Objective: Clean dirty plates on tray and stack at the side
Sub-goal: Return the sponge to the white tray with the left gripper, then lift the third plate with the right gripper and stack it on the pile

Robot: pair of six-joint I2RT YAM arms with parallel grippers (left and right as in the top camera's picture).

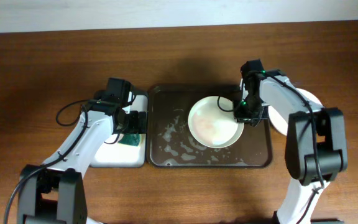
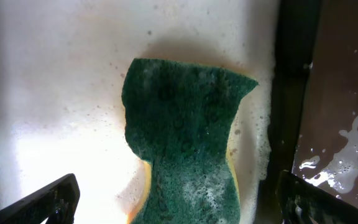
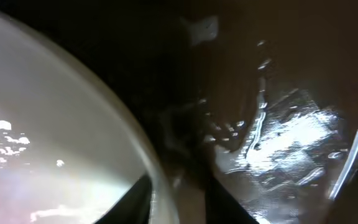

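A pale plate (image 1: pixel 211 122) with a faint reddish smear lies on the wet dark tray (image 1: pixel 166 142), right of its middle. My right gripper (image 1: pixel 248 116) is closing on the plate's right rim; in the right wrist view the rim (image 3: pixel 114 118) runs between the fingers (image 3: pixel 182 199) above the wet tray floor (image 3: pixel 291 137). More white plate (image 1: pixel 307 99) shows on the tabletop right of the tray, partly hidden by my right arm. My left gripper (image 1: pixel 132 123) is open over a green sponge (image 2: pixel 182 124), fingers (image 2: pixel 179 205) either side of it, not touching.
The sponge lies in foam on a small white tray (image 1: pixel 120 155) left of the big tray. Its rim (image 2: pixel 291 93) separates it from the dark tray (image 2: pixel 347 93). Bare wood tabletop (image 1: pixel 42 74) surrounds both trays.
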